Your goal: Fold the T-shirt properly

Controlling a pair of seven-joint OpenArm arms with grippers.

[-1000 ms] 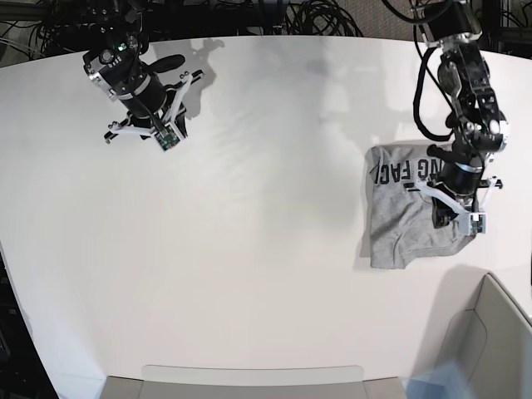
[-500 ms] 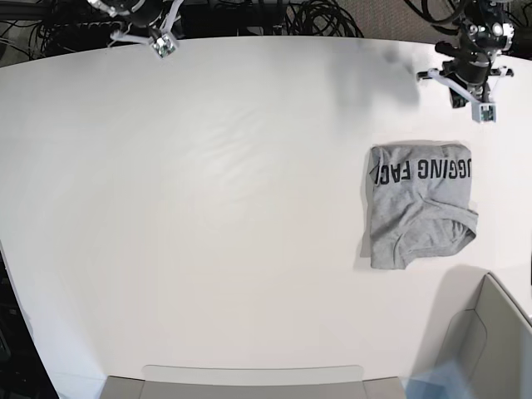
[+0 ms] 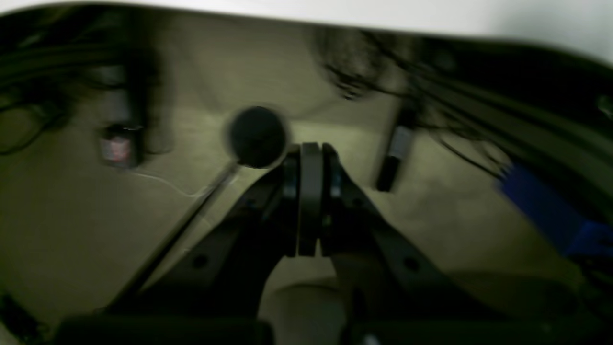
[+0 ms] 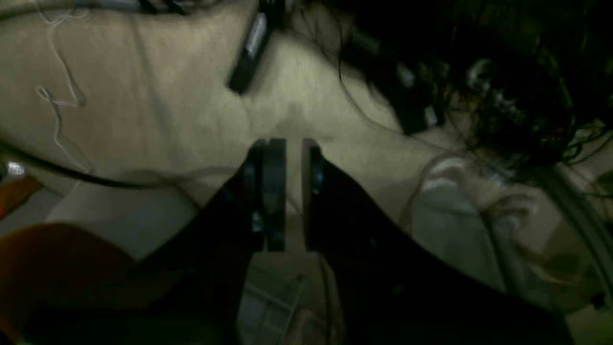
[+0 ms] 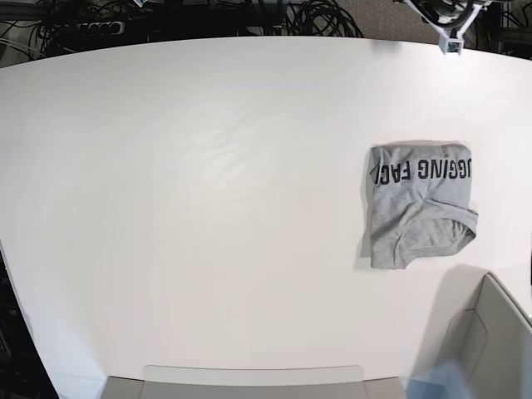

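Observation:
The grey T-shirt lies folded into a compact rectangle at the right of the white table, with black lettering along its far edge and a curved hem fold on top. Neither gripper touches it. My left gripper is shut with nothing in it, and it hangs beyond the table's far edge over the floor. Only that arm's white wrist bracket shows at the top right of the base view. My right gripper has a narrow gap between its fingers and holds nothing. It is out of the base view.
Black cables pile up behind the far table edge. A grey bin stands at the near right corner. A flat grey tray runs along the near edge.
Both arms have drawn back from the table toward the far edge. The left gripper has moved away from above the T-shirt. The T-shirt has stayed still.

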